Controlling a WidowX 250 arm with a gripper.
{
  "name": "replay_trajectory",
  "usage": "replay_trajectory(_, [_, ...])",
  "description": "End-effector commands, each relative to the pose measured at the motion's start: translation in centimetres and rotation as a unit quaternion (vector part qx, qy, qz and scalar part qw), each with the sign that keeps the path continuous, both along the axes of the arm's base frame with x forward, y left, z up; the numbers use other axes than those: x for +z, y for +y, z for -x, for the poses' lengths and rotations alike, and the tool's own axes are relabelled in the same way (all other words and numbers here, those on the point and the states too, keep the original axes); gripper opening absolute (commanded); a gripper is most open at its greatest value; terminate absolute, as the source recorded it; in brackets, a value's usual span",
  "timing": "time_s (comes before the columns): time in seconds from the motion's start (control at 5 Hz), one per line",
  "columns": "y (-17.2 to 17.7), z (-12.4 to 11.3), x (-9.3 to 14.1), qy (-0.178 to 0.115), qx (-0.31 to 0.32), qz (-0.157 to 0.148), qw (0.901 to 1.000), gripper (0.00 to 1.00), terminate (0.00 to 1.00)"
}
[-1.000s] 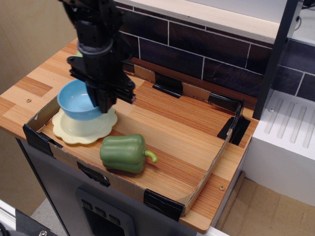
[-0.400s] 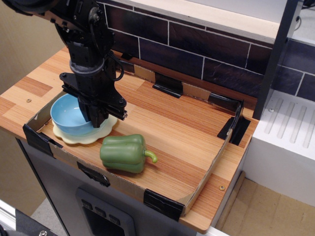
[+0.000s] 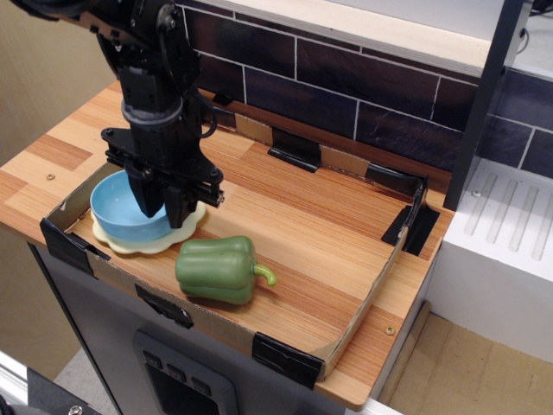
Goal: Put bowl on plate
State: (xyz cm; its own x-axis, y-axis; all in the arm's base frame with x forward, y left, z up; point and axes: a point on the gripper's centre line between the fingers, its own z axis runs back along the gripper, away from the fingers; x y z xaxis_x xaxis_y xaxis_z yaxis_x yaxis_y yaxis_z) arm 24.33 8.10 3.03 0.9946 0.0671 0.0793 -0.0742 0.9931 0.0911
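Note:
The light-blue bowl (image 3: 118,206) sits upright on the pale yellow scalloped plate (image 3: 130,245) at the front left corner of the tray. My black gripper (image 3: 164,207) points straight down over the bowl's right rim. Its two fingers stand apart: one finger (image 3: 148,201) is inside the bowl and the other is just outside the rim. The gripper looks open and holds nothing. The arm hides the bowl's right side and the plate's back right edge.
A green bell pepper (image 3: 217,269) lies close to the plate's right front. A low cardboard tray wall (image 3: 373,290) with black corner clips (image 3: 285,356) frames the wooden counter. A dark tiled wall stands behind. A white unit (image 3: 501,251) is at the right.
The bowl came down from a tilted hold onto the plate and now rests flat. The fingers, shut on the rim before, have spread apart. The gripper shifted slightly left.

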Motion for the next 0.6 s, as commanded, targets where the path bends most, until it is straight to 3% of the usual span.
replay_trajectory(0.0, [-1.4, -2.6, 6.1, -0.062, 0.013, 0.003, 0.998, 1.0, 0.0])
replay_trajectory(0.2, [-2.4, -3.2, 8.2, -0.07, 0.005, 0.0, 0.9975, 1.0, 0.0])
replay_trajectory(0.4, [-2.4, -3.2, 8.2, -0.07, 0.005, 0.0, 0.9975, 1.0, 0.0])
